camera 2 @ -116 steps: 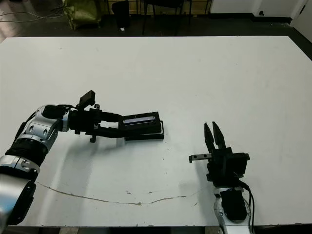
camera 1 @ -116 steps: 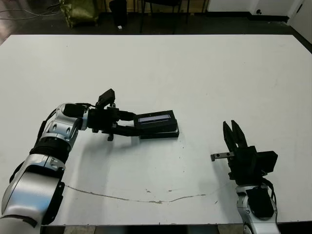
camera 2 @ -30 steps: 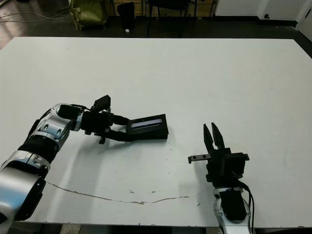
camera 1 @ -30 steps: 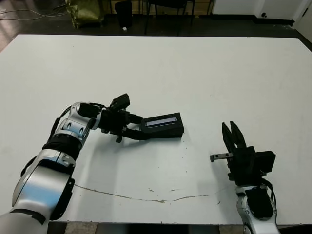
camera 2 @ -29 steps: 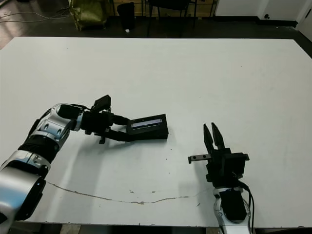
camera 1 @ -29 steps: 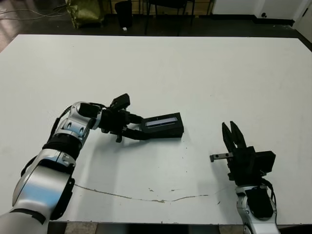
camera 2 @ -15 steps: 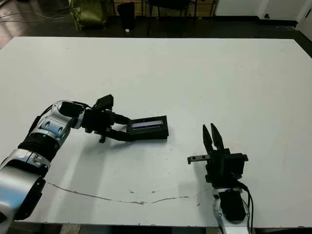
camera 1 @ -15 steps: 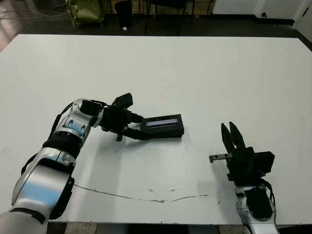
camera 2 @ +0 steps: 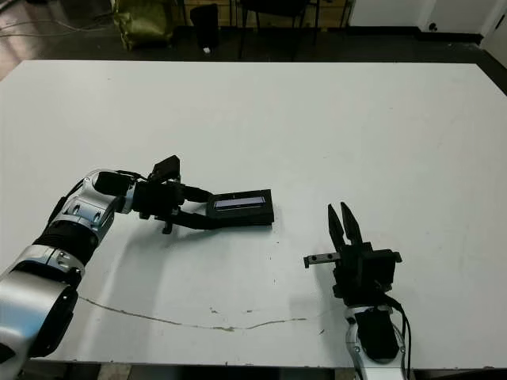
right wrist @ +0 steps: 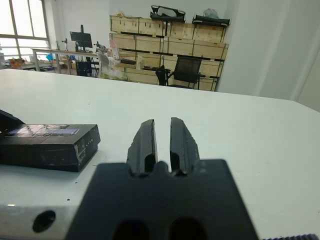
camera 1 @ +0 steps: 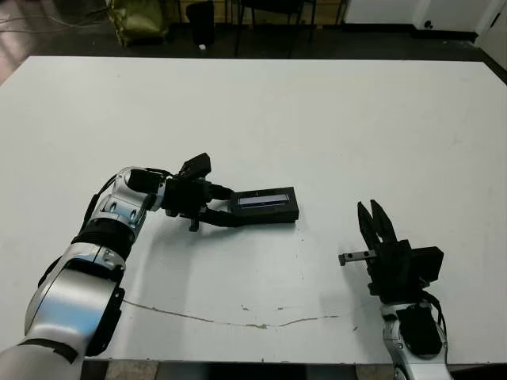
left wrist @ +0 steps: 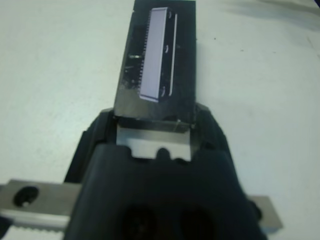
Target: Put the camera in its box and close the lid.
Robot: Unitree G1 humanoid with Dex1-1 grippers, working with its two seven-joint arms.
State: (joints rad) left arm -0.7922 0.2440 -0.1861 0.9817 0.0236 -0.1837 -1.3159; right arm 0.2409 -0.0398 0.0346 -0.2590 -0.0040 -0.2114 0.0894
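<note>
Left wrist view shows what the head views can't: left claw [left wrist: 152, 127] fingers straddle the near short end of the box [left wrist: 186, 75], one finger on each side, touching its edges, so it grips that end. Lid [left wrist: 157, 52] sits flat on top, silvery stripe running away from the claw, box looks closed. White patch visible between the fingers right at the claw body, can't tell what it is. Camera not visible in any view.

Left eye view gives layout: closed box [camera 1: 268, 205] lies flat on the white tabletop [camera 1: 317, 111] about mid-tabletop, slightly toward the robot's left, long side running left-right, stripe along the middle of the lid. Left arm reaches in from the left, claw low at the box's left end.

Right claw [camera 1: 373, 226] is well apart from the box, near the front edge on the right, pointing away from the robot, holding nothing. Right wrist view shows its two fingers [right wrist: 145, 142] nearly together with only a thin slit between, and the box [right wrist: 50, 146] off to one side, nothing between them.

Thin dark crack line [camera 1: 238, 321] crosses the tabletop near the front edge. Beyond the far edge: chairs, wooden crates, a greenish bag
</note>
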